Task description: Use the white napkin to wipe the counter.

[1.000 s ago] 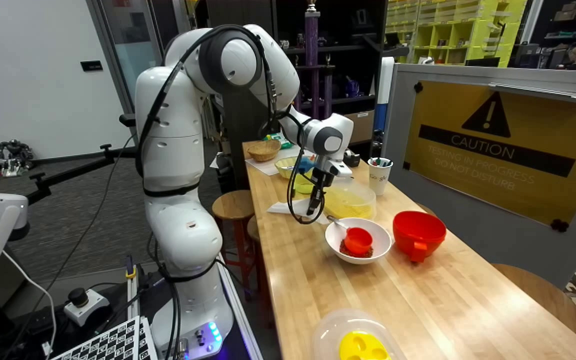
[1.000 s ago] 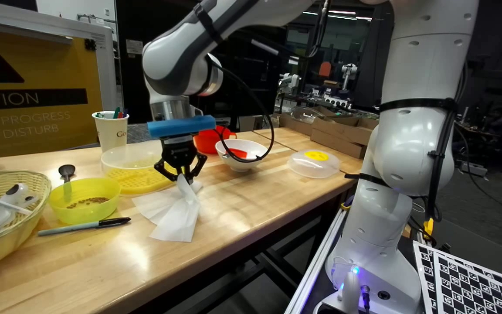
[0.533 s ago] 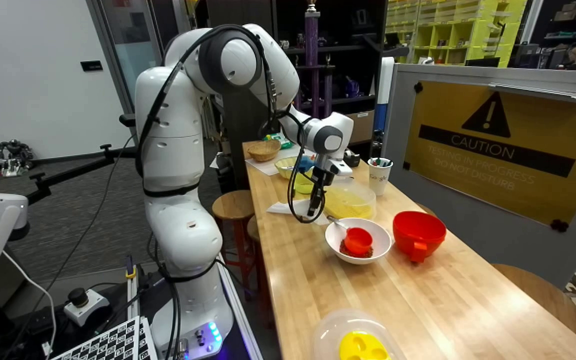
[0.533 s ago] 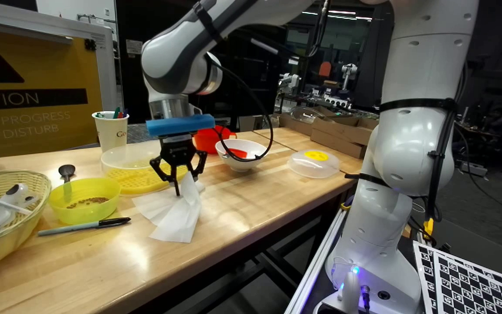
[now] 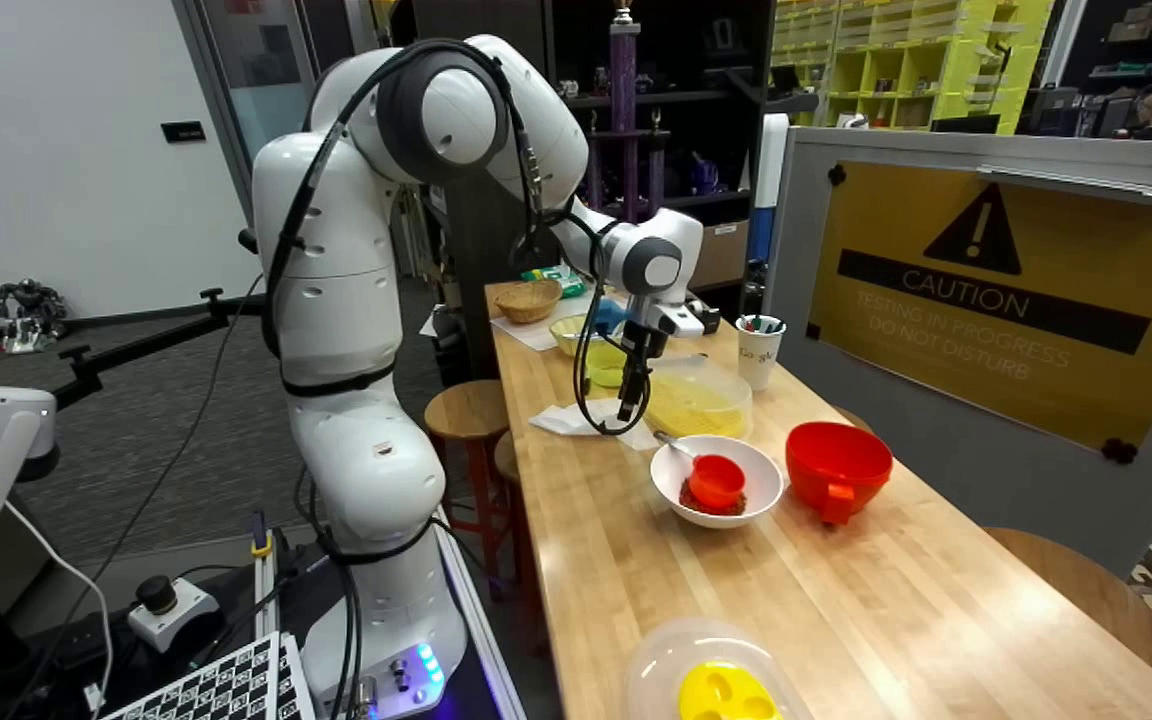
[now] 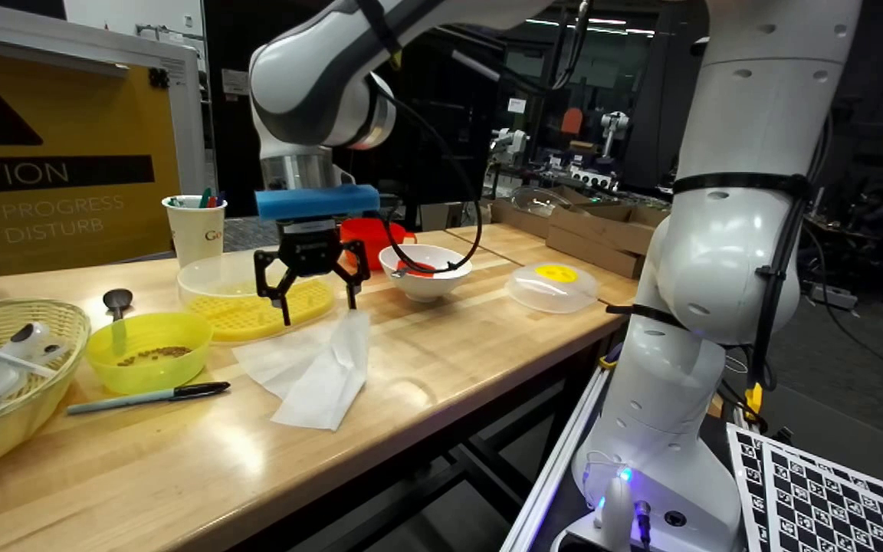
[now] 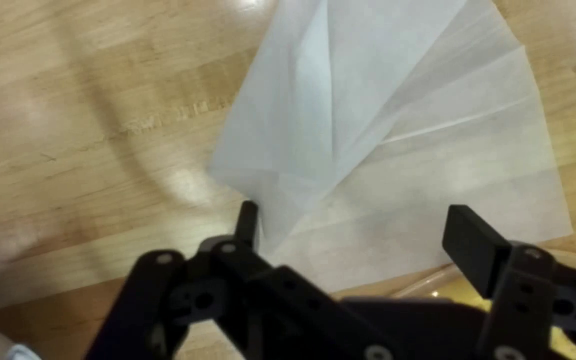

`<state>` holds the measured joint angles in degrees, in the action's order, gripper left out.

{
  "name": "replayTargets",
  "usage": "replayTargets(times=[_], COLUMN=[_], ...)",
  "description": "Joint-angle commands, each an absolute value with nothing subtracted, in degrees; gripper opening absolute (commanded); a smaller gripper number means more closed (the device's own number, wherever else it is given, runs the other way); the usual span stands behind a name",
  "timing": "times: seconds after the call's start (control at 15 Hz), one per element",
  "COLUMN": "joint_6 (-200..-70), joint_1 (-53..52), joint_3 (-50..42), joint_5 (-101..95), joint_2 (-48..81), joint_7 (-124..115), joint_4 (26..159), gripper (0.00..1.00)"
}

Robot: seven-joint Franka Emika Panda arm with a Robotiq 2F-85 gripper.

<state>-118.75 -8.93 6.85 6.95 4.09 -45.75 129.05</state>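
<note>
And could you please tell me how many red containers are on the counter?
2: a small red cup inside the white bowl, and a large red bowl beside it. Others may be hidden from these views.

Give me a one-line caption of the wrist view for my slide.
Open end effector above a creased white napkin on a wooden counter.

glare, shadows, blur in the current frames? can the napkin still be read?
In an exterior view: bright glare patches on the counter, one below the marker in the picture, one right of the napkin. Wrist view: fingers look soft, probably out of focus; a curved shadow crosses the counter left of the napkin; napkin folds stay readable.
</note>
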Motion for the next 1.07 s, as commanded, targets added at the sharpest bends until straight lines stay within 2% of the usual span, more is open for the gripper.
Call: replayTargets(times=[0.0, 0.73, 0.8, 1.0], joint_6=[-117.51, -115.59, -116.11, -115.98], joint_1=[-8.88, -8.44, -8.01, -7.94], joint_3=[7.12, 8.18, 8.34, 8.65], joint_5=[7.40, 8.52, 7.63, 7.71], joint_2=[-1.06, -11.91, -8.53, -10.21], joint_7=[-45.39, -42.42, -43.77, -43.27], joint_4=[131.71, 135.64, 133.49, 134.41], gripper=[1.00, 1.00, 1.00, 1.00])
